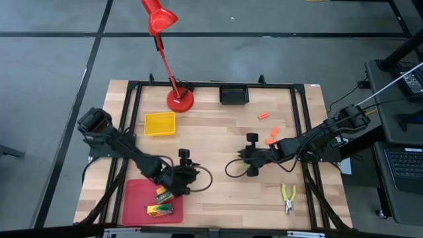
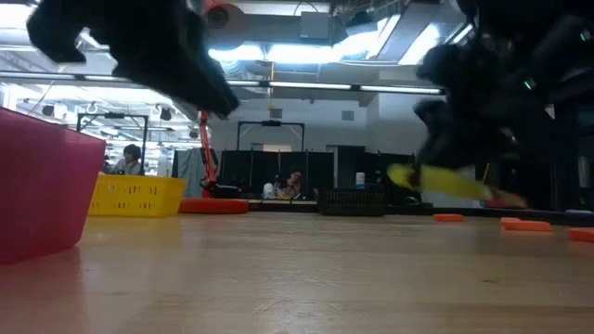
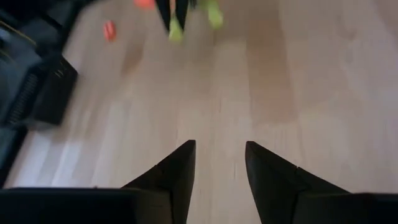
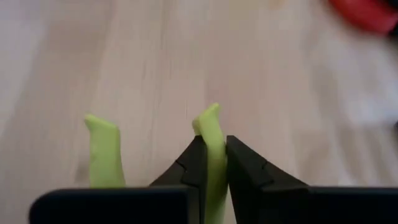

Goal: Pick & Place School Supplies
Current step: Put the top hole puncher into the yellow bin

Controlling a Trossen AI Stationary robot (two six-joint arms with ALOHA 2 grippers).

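My right gripper (image 4: 211,142) is shut on one yellow-green handle of a small hand tool (image 2: 445,183) near the table's middle (image 1: 246,158). The tool's other handle (image 4: 103,152) sticks out free beside the fingers. My left gripper (image 3: 221,149) stands open over bare wood, just past the red tray's far right corner (image 1: 182,173), with nothing between its fingers. Two green-and-yellow boxes (image 1: 162,194) (image 1: 158,210) lie in the red tray (image 1: 135,198). Another yellow-handled tool (image 1: 287,198) lies flat at the near right. Orange pieces (image 1: 263,116) (image 1: 271,137) lie at the far right. My right gripper pinches one handle (image 4: 214,134) of the tool between its two fingers, and the handle's tip reaches out past the fingertips. The fingers slant down from the table's right side. In the low view the tool (image 2: 445,183) shows above the table top, roughly level.
A yellow tray (image 1: 160,123), a red desk lamp (image 1: 179,99) and a black tray (image 1: 234,94) stand along the far side. A dark frame (image 1: 129,112) runs around the table. Bare wood lies between the two grippers.
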